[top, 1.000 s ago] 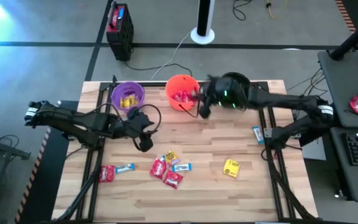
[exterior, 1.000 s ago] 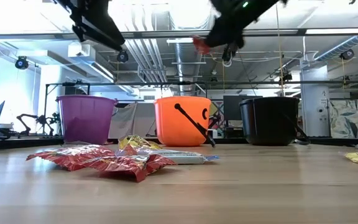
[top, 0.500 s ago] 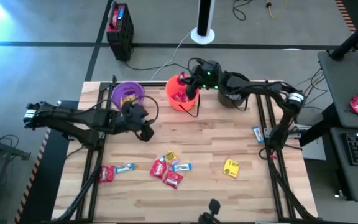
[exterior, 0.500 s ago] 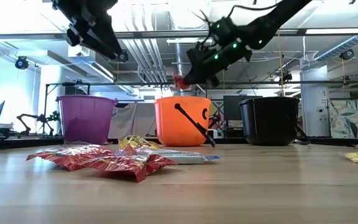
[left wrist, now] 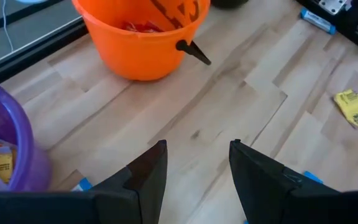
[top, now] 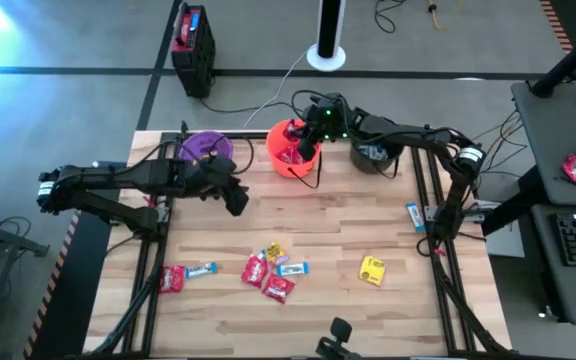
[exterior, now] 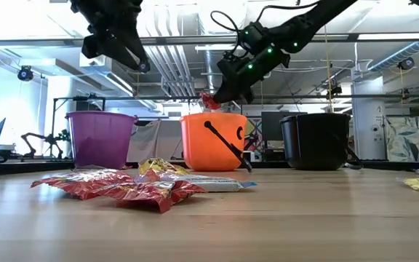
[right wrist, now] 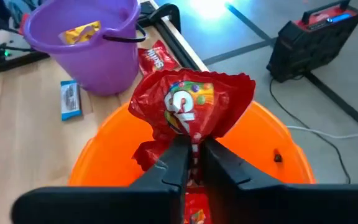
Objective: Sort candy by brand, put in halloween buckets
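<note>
1. The right gripper [right wrist: 191, 163] is pinching a red candy packet [right wrist: 191, 109] directly above the orange bucket [right wrist: 98, 158].
2. It's needing a full release while centred over the rim.
3. The left gripper [left wrist: 194, 163] is hovering unclenched, holding nothing, beside the purple bucket [left wrist: 8, 146].

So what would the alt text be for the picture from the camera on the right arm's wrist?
The right gripper pinches a red candy packet directly above the open orange bucket, which already holds red packets. Beyond it on the wooden table stands a purple bucket with a yellow packet inside, and a blue-and-white packet lies beside it.
</note>
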Robot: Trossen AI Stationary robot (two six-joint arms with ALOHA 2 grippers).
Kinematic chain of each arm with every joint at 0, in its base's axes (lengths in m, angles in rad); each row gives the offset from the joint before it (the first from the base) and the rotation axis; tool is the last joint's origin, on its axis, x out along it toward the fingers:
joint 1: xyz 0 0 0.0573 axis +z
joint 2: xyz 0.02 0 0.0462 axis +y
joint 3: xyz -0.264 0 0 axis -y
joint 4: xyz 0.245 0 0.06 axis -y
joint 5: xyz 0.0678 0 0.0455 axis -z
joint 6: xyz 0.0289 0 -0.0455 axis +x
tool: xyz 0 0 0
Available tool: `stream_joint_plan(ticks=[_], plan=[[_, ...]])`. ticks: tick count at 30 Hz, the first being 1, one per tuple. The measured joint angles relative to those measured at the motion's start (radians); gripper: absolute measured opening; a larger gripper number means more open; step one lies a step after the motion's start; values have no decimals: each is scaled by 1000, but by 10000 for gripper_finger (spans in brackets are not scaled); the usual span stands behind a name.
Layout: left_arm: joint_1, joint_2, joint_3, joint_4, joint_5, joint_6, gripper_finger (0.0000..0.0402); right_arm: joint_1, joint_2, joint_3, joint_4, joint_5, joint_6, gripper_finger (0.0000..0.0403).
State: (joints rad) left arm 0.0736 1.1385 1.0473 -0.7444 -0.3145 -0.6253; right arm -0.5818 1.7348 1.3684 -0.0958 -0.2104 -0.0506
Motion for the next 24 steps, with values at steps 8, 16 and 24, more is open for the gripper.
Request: stream_joint_plan(ticks=[8,16,24], plan=[[4,0,1,-24,10,-15,158,-6,1,-3,-12,0,32,134],[14,6,55,-37,189,-57,158,-6,-23,-3,-38,0,45,185],[-1,11,117,-272,426,-134,158,-5,-117,-3,-44,0,108,181]])
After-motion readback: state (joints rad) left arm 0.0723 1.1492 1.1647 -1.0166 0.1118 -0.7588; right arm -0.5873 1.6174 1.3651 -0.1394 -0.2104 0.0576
